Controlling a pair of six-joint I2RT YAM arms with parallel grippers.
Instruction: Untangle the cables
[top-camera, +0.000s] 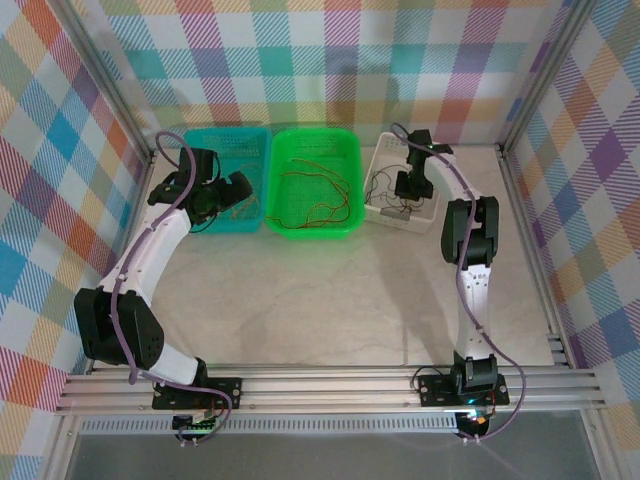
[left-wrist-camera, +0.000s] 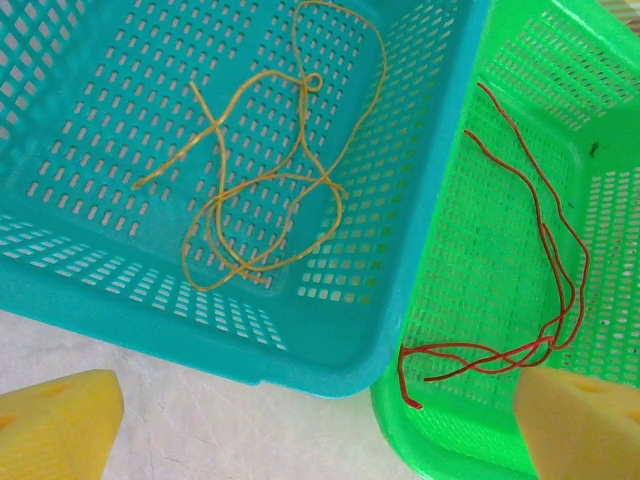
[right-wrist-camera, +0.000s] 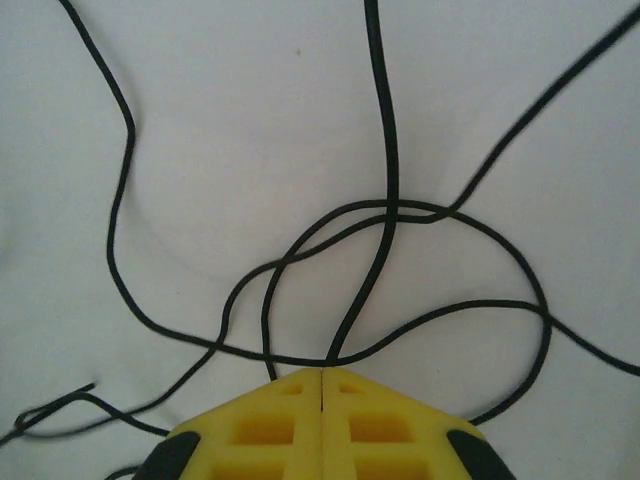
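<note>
The right gripper (right-wrist-camera: 322, 378) has its yellow fingers pinched together on a black cable (right-wrist-camera: 385, 200), which loops over itself on the floor of the white basket (top-camera: 400, 221). A yellow cable (left-wrist-camera: 270, 178) lies in the teal basket (left-wrist-camera: 200, 320) and red cables (left-wrist-camera: 541, 222) in the green basket (left-wrist-camera: 440, 440). The left gripper (left-wrist-camera: 320, 428) is spread wide above the two baskets' adjoining rims.

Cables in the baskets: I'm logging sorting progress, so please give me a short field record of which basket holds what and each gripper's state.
teal basket: yellow-tan cable, loosely looped
green basket: red cables
white basket: black cable, strands crossing
left gripper: open, empty, above the near rims of the teal and green baskets
right gripper: shut, seemingly on the black cable, inside the white basket
</note>
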